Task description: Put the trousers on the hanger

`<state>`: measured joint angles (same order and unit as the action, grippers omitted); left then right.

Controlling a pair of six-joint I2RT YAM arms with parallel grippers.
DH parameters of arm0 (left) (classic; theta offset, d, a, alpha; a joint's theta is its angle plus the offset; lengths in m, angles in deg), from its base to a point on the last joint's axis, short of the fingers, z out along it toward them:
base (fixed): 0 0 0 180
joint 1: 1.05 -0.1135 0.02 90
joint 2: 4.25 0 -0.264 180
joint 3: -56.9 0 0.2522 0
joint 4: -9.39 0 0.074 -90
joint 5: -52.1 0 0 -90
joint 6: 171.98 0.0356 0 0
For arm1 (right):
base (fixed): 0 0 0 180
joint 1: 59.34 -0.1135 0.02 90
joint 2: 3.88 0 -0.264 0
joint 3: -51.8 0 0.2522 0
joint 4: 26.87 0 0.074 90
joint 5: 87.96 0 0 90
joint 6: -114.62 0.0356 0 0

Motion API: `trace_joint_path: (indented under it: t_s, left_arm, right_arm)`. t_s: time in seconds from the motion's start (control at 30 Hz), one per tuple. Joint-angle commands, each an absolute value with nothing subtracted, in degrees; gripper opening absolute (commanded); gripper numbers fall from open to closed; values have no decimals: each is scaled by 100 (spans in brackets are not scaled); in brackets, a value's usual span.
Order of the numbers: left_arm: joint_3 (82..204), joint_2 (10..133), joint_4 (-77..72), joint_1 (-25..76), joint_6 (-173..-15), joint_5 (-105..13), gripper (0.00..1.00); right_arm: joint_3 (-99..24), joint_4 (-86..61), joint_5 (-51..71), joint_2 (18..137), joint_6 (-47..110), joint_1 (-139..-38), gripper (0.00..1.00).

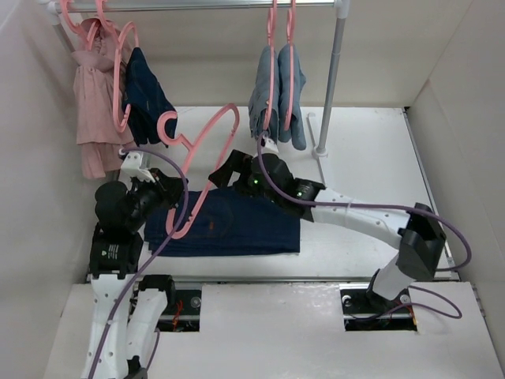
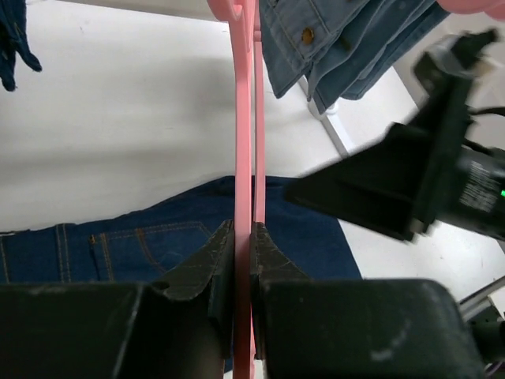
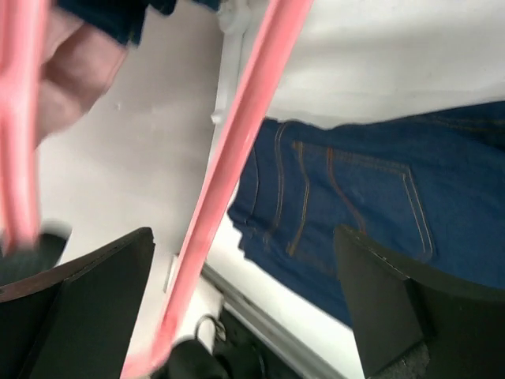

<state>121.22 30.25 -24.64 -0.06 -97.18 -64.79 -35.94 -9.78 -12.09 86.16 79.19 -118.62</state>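
Holding hanger (image 2: pixel 243 118), left hand (image 2: pixel 243 229) clamped on it, over trousers (image 1: pixel 237 229) flat on worktop (image 1: pixel 363 158). Right hand (image 3: pixel 245 268) wide apart; I'd pinch the hanger with it as the left lets go.

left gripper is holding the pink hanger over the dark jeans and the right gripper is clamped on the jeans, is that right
Not quite. The right gripper is open, its fingers spread wide and clamped on nothing, as the right wrist view shows. The rest stands: the left gripper does hold the pink hanger over the dark jeans.
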Motion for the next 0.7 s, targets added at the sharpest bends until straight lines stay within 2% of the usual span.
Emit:
trace_joint_path:
  t_s: [0.0, 0.2, 0.23, 0.27, 0.3, 0.33, 0.37, 0.4, 0.43, 0.47, 0.5, 0.53, 0.67]
  left_arm:
    - [11892, 2845, -2072, -8, -9947, -6699, 0]
    - [11759, 2722, -2055, -8, -10132, -6900, 0]
    - [11759, 2722, -2054, -8, -10219, -6979, 0]
    - [11759, 2722, -2054, -8, -10289, -7032, 0]
    - [11759, 2722, -2054, -8, -10290, -7033, 0]
    - [11690, 2774, -2054, -8, -10290, -7094, 0]
    - [11689, 2774, -2106, -8, -10290, -7155, 0]
    - [11611, 2835, -2107, -8, -10290, -7234, 0]
    - [11610, 2836, -2168, -8, -10238, -7235, 8]
    - [11610, 2836, -2221, -8, -10141, -7383, 32]
    - [11610, 2897, -2221, -8, -10088, -7384, 63]
    - [11610, 2897, -2221, -8, -10027, -7384, 100]
    - [11969, 2897, -2458, -8, -9789, -7007, 100]
  right_arm:
    - [-3860, -1837, -201, 8954, 8588, -11673, 100]
    - [-4281, -1935, 54, 9665, 8755, -11568, 100]
    - [-4334, -1935, 220, 9779, 8755, -11515, 96]
    - [-4474, -2005, 335, 9902, 8755, -11515, 85]
    - [-4563, -2092, 467, 10139, 8590, -11515, 68]
    - [-4650, -2163, 581, 10254, 8510, -11515, 45]
    - [-4747, -2164, 826, 10351, 8457, -11515, 0]
    - [-4800, -2164, 942, 10404, 8404, -11515, 0]
    - [-4801, -2164, 1012, 10405, 8308, -11515, 0]
    - [-4722, -2164, 1013, 10405, 8237, -11515, 0]
    - [-4522, -2164, 1013, 10405, 8158, -11515, 0]
    - [-4398, -2164, 1013, 10248, 8010, -11515, 0]
    - [-3633, -2164, 1099, 9975, 7859, -11287, 0]
